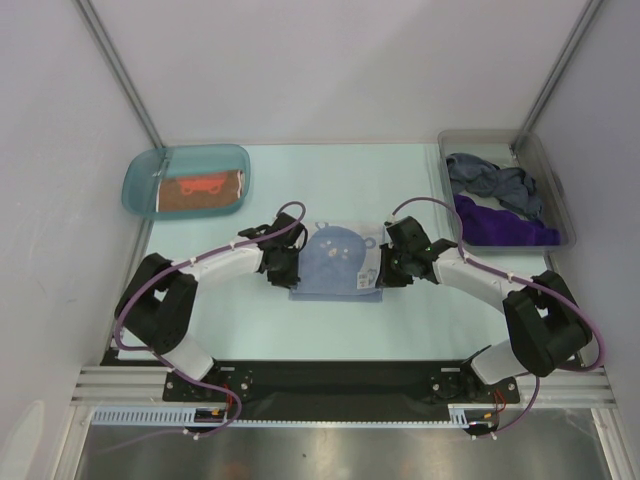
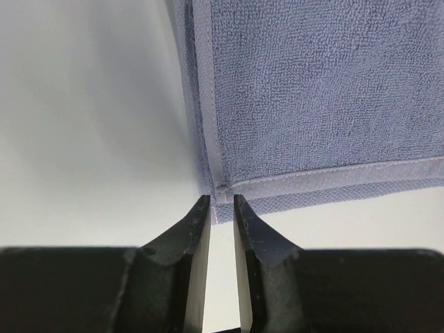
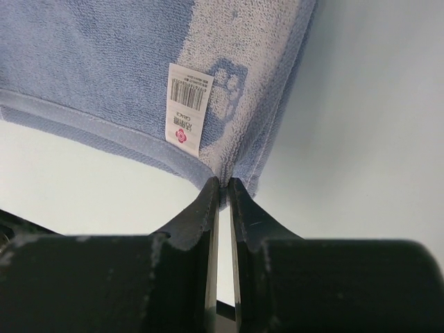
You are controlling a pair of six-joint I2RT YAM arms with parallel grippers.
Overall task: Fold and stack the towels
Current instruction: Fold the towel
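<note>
Top external view: I see the pale blue towel lying folded flat at the middle of the worktop.
Left end effector: fingers a narrow slit apart, tips at a hemmed corner of the pale blue towel; I see no firm pinch.
Right end effector: fingers pressed together on the towel's opposite corner, pinching it just beside the white barcode label.
Teal tray: rear left, holding the orange-brown towel with red print.
Clear grey bin: rear right, holding the grey-blue towel and, nearer me, the deep purple towel.
</note>
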